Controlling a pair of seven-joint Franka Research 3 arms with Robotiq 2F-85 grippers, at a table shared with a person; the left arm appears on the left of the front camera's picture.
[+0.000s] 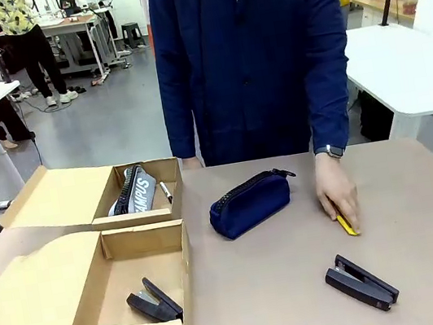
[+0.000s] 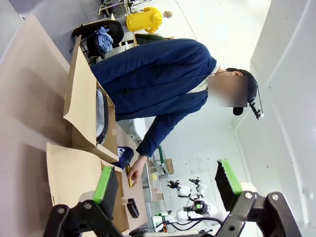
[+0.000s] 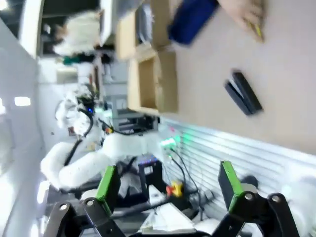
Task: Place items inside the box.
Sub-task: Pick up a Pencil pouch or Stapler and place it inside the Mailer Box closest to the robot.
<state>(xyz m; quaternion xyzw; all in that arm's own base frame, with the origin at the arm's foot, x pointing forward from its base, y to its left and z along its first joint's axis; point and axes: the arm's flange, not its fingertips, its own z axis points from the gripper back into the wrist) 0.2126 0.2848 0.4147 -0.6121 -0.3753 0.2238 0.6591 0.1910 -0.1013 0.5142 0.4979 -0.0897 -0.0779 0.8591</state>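
Two open cardboard boxes stand at the table's left. The near box (image 1: 92,314) holds a black stapler (image 1: 154,302). The far box (image 1: 66,199) holds a grey-black piece with white lettering (image 1: 132,192) and a black-and-white marker (image 1: 166,192). A navy zip pouch (image 1: 250,203) lies mid-table. The person's hand (image 1: 337,193) rests on a yellow utility knife (image 1: 347,225). A second black stapler (image 1: 361,282) lies at the front right. My left gripper (image 2: 167,180) is open and empty, raised off to the side of the boxes. My right gripper (image 3: 167,181) is open and empty, away from the stapler (image 3: 243,93).
The person in a dark blue coat (image 1: 252,49) stands at the far edge. Bare tabletop (image 1: 269,286) lies between the near box and the front-right stapler. White tables (image 1: 411,65) and other people stand farther back. The right wrist view is blurred.
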